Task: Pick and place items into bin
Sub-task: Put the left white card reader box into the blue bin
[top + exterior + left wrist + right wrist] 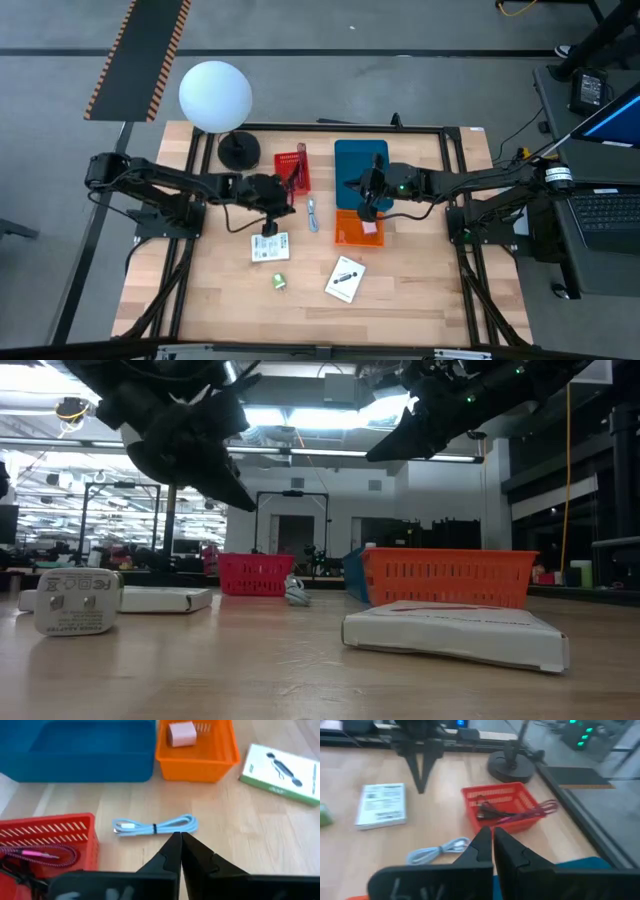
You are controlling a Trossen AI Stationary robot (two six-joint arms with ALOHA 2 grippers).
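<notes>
Taking the orange bin (pixel 347 233) as landmark: nearest the front edge of the surface (pixel 420 300), a white card with black marks (pixel 345 279) and a green cube (pixel 279 283) lie in front of it. A second white card (pixel 270 247) sits to its left, under the clenched left claw (pixel 268 226). The blue-white cable (pixel 312 213) lies beside the bin; a pink square (pixel 370 227) rests inside. The right claw (pixel 366 211), apparently closed and empty, hovers above. Farther left, the red basket (pixel 292 170) holds dark and maroon cables (pixel 512 813).
</notes>
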